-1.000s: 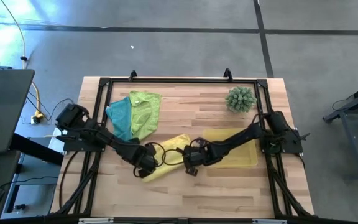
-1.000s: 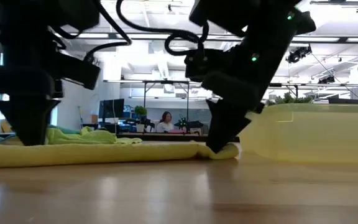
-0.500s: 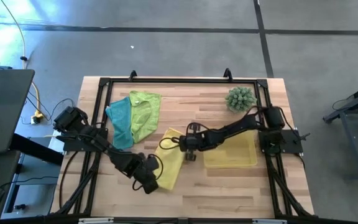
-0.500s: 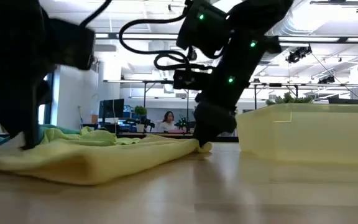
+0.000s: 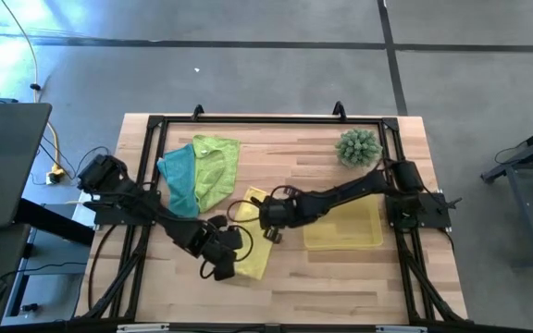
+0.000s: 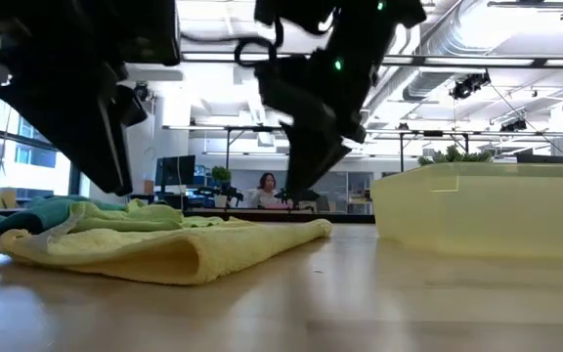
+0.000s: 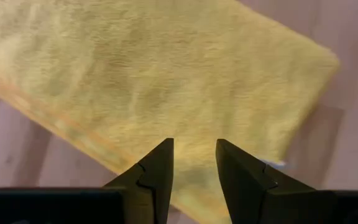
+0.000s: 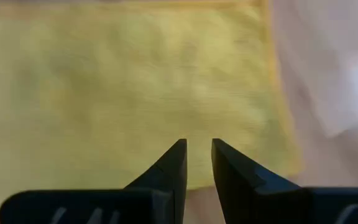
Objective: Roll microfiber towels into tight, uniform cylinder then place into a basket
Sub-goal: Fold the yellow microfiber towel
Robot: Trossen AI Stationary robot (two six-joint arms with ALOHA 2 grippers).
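The yellow towel lies folded on the wooden table between my two grippers, its rounded fold facing the near edge. My left gripper hovers open above the towel's near end. My right gripper hangs over the towel's far right part, with a narrow gap between its fingers and nothing in it. In the low view both grippers stand clear above the cloth. The teal towel and the green towel lie crumpled together at the far left. The basket rests flat to the right.
A spiky green plant stands at the far right corner, behind the basket. My right arm reaches across the basket's far left corner. A black frame runs along the table's edges. Bare wood shows along the near edge.
Both grippers have risen off the yellow towel. The right one has gone toward the far edge and a little left. The towel, stretched slantwise across the table a second ago, has been swung round and folded over. It now lies as a narrower strip running from near to far.
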